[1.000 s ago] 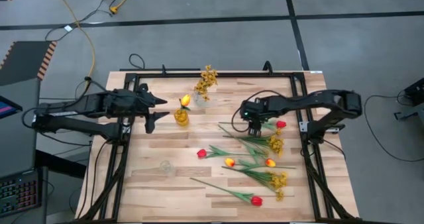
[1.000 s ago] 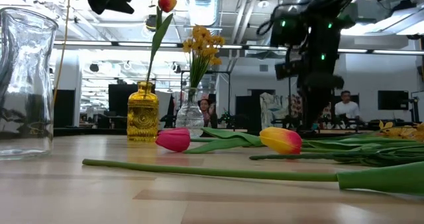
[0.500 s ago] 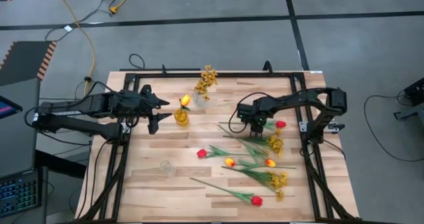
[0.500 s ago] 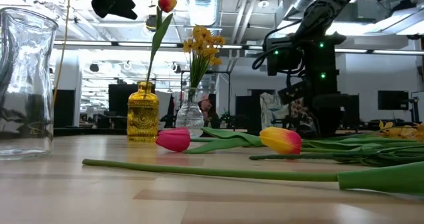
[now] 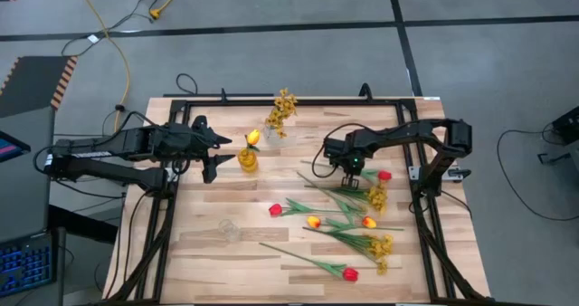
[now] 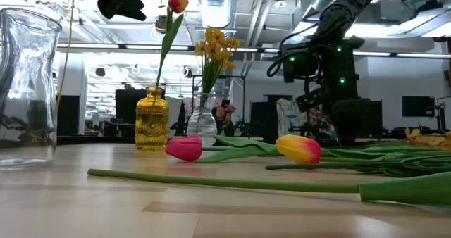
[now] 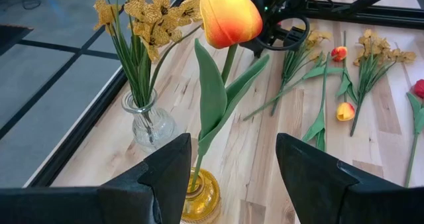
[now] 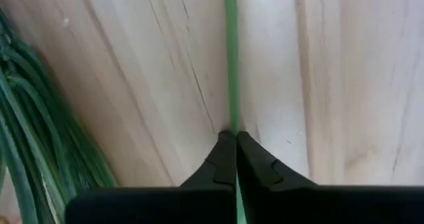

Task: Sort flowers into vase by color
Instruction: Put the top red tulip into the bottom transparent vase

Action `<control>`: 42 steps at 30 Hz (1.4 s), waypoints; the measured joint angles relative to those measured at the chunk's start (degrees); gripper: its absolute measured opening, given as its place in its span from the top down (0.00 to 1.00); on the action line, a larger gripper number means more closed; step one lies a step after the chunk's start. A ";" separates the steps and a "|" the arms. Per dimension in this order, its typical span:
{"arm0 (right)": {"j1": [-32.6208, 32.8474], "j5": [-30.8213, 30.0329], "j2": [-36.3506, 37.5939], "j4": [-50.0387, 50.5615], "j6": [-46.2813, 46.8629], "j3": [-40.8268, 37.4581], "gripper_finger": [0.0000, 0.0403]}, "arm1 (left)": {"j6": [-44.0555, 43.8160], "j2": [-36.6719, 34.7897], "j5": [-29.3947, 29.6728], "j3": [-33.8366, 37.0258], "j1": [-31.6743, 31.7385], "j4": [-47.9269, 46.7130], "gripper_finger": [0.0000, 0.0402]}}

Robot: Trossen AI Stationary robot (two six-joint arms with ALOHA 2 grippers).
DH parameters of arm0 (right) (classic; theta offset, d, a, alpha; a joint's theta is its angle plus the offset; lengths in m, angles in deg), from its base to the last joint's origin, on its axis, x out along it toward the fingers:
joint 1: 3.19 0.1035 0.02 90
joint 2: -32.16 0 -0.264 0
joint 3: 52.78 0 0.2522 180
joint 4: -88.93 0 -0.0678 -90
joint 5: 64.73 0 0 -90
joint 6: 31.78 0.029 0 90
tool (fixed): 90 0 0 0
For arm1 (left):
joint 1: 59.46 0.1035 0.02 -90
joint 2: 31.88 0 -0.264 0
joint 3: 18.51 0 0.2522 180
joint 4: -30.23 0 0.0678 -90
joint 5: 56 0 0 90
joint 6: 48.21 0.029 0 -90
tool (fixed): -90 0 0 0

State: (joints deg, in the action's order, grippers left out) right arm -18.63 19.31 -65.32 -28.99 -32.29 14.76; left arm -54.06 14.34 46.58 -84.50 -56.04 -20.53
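Right wrist view shows the right gripper [image 8: 230, 151] fingers pinched on a green stem [image 8: 230, 58]; lift straight, slowly. Left gripper [image 7: 228, 168] fingers spread wide.

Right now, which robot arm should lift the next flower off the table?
The right arm: its pincer is already shut on a thin green flower stem on the wooden table.

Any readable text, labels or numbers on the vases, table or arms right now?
None readable.
Amber glass vase: embossed pattern only, no words.
Clear vase: no label.
Right gripper, shut on a green stem: no markings.
Screens in the room behind, low view: too small to read.
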 joint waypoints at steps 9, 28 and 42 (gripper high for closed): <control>0.92 -0.83 -0.09 7.05 -0.15 4.22 0.94 | 0.00 0.00 0.00 0.00 0.00 0.04 0.48; 12.07 -4.36 0.02 23.00 -5.03 15.14 0.94 | 0.04 0.00 -0.74 0.00 0.07 1.37 0.48; 23.70 -25.86 0.10 24.09 -16.52 20.80 0.94 | -2.40 0.00 -11.32 0.00 0.07 10.08 0.48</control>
State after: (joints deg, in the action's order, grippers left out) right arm 5.08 -6.54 -65.21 -4.90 -48.82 35.56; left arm -56.45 14.34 35.26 -84.50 -55.98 -10.45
